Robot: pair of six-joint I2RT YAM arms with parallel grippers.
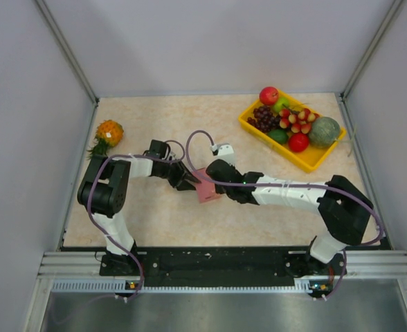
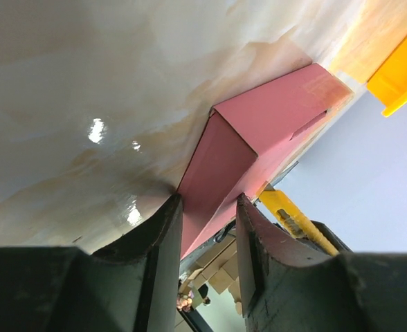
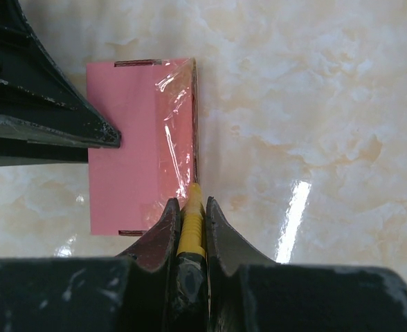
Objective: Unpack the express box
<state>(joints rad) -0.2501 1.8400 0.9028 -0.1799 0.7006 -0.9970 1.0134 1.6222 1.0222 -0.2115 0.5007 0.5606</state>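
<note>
At the far left of the marble-patterned table, near the side wall, lies a small pineapple. Just right of it the left arm reaches toward the middle, where the left gripper is clamped on one end of the pink express box. Its wrist view shows the dark fingers pressed against opposite faces of the box, which rests on the tabletop about midway between the two arms. From the other side, the right gripper is squeezed tight on a yellow utility knife. The knife's tip touches the near corner of the box, at the edge covered by clear tape. The same knife shows beyond the box in the left wrist view. At the far right corner, well apart from the box, sits a yellow tray holding an apple, dark grapes and other fruit.
</note>
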